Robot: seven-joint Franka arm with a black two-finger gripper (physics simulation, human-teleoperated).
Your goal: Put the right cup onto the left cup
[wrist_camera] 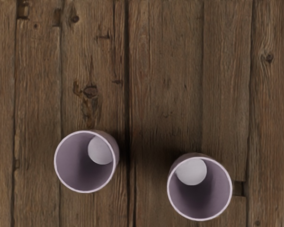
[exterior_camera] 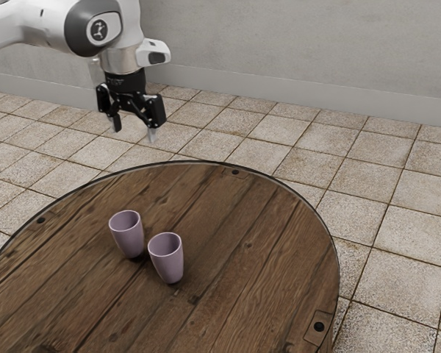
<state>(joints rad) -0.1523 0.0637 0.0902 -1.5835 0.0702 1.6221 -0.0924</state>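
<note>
On the table (exterior_camera: 264,243), aim for the right cup (exterior_camera: 166,259), upright on the near side, just beside the left cup (exterior_camera: 126,235). Centre the gripper (exterior_camera: 134,134), empty and spread apart, then descend straight, nudging neither.

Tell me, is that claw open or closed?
Open. The two fingers of the claw stand well apart, with nothing held between them.
</note>
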